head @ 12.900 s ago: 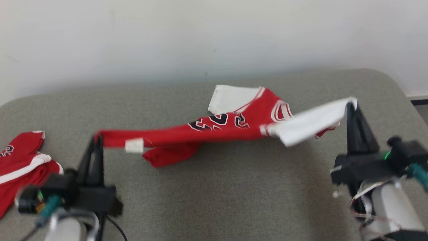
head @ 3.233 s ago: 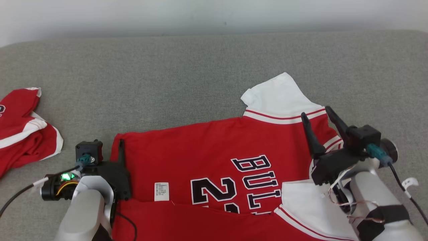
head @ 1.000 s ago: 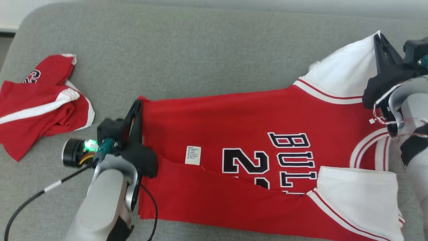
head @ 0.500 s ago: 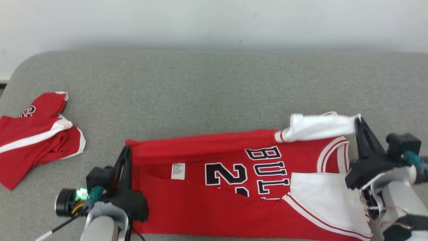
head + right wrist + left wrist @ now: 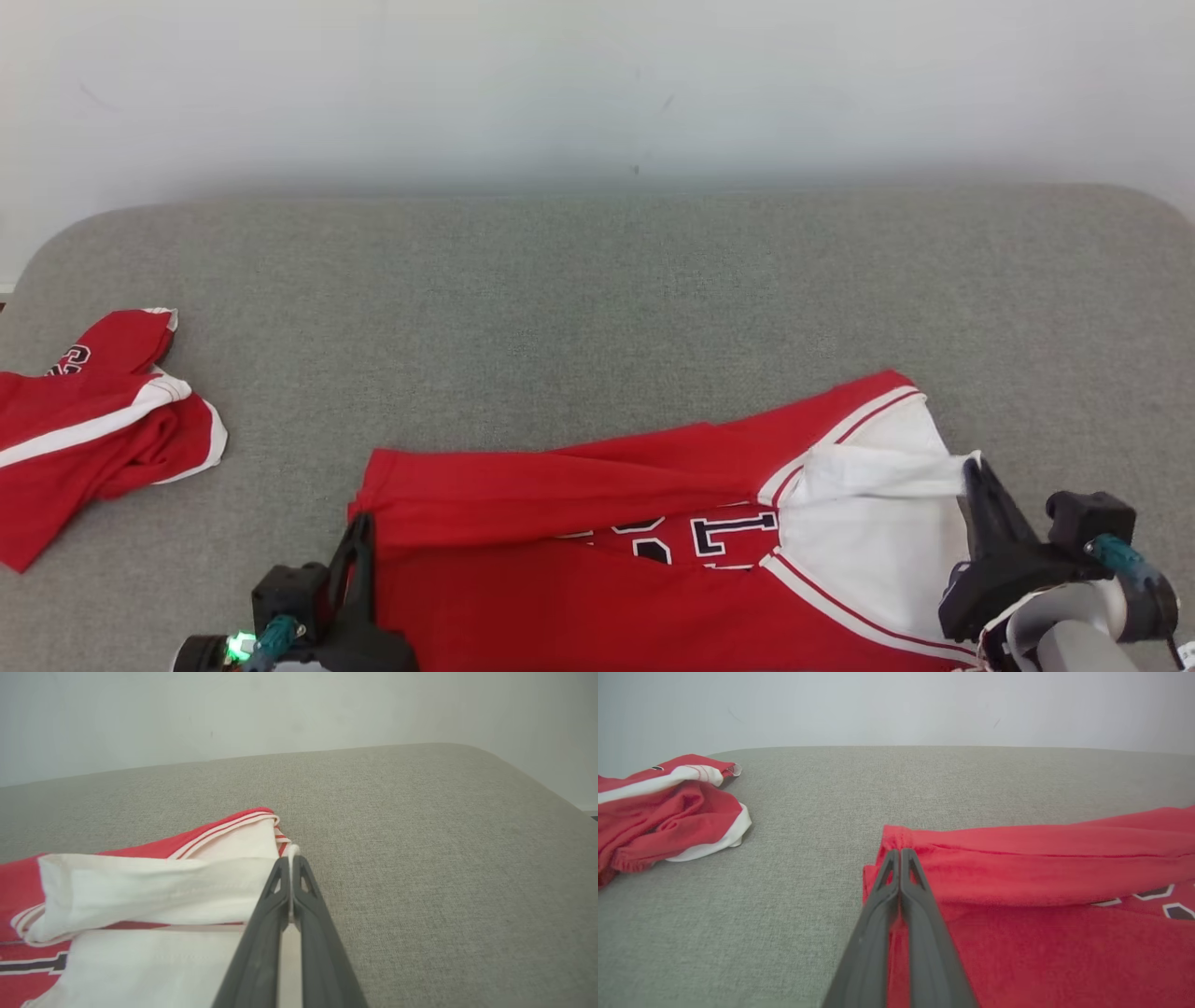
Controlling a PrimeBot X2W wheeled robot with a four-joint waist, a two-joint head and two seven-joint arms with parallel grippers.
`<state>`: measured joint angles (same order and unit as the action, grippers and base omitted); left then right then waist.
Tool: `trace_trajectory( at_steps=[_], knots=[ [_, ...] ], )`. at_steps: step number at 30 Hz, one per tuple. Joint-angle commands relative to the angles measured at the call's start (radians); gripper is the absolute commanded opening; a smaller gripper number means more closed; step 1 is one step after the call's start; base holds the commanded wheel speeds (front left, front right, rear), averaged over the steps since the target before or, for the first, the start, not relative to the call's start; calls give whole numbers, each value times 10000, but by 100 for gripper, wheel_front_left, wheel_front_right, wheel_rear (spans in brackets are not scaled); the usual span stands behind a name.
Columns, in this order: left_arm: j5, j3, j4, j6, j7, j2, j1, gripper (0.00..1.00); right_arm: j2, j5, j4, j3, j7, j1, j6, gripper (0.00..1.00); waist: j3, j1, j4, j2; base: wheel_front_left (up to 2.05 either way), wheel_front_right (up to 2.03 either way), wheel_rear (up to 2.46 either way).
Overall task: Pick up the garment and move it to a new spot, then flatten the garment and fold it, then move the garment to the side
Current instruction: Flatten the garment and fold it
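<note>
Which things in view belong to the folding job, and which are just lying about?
In the job:
red jersey
left gripper pinching its red corner
right gripper pinching its white sleeve

Lying about:
crumpled red garment, left on the grey surface

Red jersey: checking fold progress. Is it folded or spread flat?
Partly folded: the red jersey has its far edge doubled over the lettering, held by the left gripper and right gripper.

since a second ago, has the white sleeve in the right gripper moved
Yes, downward: the white sleeve was held higher beside the black chest lettering and is now lower, still beside it.
</note>
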<state>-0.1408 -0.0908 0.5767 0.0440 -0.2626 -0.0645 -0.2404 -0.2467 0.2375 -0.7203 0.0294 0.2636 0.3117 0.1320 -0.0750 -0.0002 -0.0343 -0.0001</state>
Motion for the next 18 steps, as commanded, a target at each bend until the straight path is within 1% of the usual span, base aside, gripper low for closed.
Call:
trace_trajectory(
  at_steps=[1, 2, 3, 4, 5, 12, 18],
  knots=[
    [69, 57, 105, 15, -32, 33, 206, 0, 81, -34, -41, 14, 8, -106, -28, 0, 38, 2, -4, 1, 0, 0, 0],
    [53, 101, 131, 3, -32, 47, 237, 0, 98, -23, -73, 30, 7, -121, -28, 3, 60, 2, -6, 1, 0, 0, 0],
    [16, 167, 131, -43, -32, 57, 272, 40, 140, 18, -119, 25, 7, -161, -28, 47, 79, 2, -5, 1, 0, 0, 0],
    [-12, 247, 87, -99, -32, 64, 332, 62, 178, 37, -120, 33, 7, -215, -28, 79, 102, 2, -5, 1, 0, 0, 0],
    [-44, 307, 54, -109, -32, 77, 429, 100, 190, 46, -108, 36, 7, -270, -28, 100, 135, 2, -6, 1, 0, 0, 0],
    [45, 608, -658, -289, -32, 134, 1273, 100, 188, 317, 515, 319, 7, -781, -28, 100, 415, 2, 2, 1, 0, 0, 0],
    [106, 719, -1047, -313, -32, 142, 1869, 100, 248, 415, 412, 294, 7, -943, -28, 100, 445, 2, -8, 1, 0, 0, 0]
  ],
)
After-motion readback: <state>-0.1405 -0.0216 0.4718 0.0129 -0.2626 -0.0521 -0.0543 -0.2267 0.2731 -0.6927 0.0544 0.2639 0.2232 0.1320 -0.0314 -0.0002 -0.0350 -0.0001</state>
